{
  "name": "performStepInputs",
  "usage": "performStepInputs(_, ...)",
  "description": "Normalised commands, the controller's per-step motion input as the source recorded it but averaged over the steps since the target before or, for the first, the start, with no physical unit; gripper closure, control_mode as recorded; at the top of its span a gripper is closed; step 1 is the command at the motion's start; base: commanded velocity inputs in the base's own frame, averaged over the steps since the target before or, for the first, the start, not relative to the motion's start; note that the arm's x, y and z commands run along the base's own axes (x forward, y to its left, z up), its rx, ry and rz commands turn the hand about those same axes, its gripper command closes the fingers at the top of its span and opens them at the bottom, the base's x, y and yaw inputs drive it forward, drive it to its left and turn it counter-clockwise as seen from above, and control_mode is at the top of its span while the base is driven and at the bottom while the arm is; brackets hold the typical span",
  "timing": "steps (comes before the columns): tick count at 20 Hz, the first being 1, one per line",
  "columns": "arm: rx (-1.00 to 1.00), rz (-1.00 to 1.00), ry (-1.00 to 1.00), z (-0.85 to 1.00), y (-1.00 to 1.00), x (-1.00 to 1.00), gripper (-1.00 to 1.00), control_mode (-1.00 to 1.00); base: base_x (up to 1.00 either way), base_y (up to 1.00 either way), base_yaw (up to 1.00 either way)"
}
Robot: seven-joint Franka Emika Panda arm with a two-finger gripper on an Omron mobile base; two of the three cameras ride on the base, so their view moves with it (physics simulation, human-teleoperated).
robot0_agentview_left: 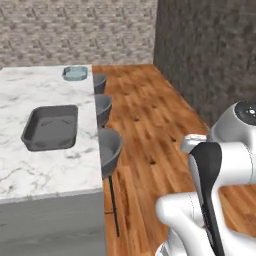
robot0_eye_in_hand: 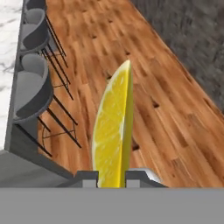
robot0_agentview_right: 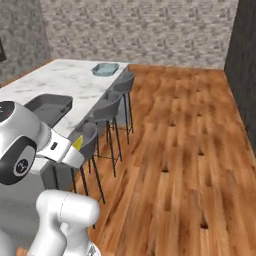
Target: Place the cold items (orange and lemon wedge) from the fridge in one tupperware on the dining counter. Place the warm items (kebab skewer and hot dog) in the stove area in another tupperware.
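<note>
dining counter (robot0_agentview_left: 45, 165) at left | claw (robot0_eye_in_hand: 111, 178) clamps lemon wedge (robot0_eye_in_hand: 113, 135) | wedge base hidden

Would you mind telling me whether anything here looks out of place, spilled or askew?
Nothing stands out. The gripper holds the lemon wedge over the floor, the dark grey tray and the pale octagonal container sit flat on the dining counter, and the stools stand upright.

One lemon wedge (robot0_eye_in_hand: 113, 131) sits pinched in the one tool (robot0_eye_in_hand: 111, 177). Ahead and to the tool's left, one marble bench (robot0_agentview_left: 47, 170) carries two containers: one dark grey tray (robot0_agentview_left: 51, 127) nearer the tool and one pale teal container (robot0_agentview_left: 75, 73) beyond it. Three grey stools (robot0_agentview_left: 109, 150) line the bench's near side.
</note>
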Motion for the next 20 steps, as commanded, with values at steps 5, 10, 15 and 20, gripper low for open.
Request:
performStepInputs(5, 0.00, 0.00, 0.00, 0.00, 0.00, 0.00, 1.00, 1.00, 0.56, -0.75, 0.50)
performStepInputs(10, 0.00, 0.00, 0.00, 0.00, 0.00, 0.00, 1.00, 1.00, 0.71, -0.82, 0.43)
performStepInputs(15, 0.00, 0.00, 0.00, 0.00, 0.00, 0.00, 1.00, 1.00, 0.72, -0.86, 0.40)
performStepInputs(20, 0.00, 0.00, 0.00, 0.00, 0.00, 0.00, 1.00, 1.00, 0.73, -0.87, 0.39)
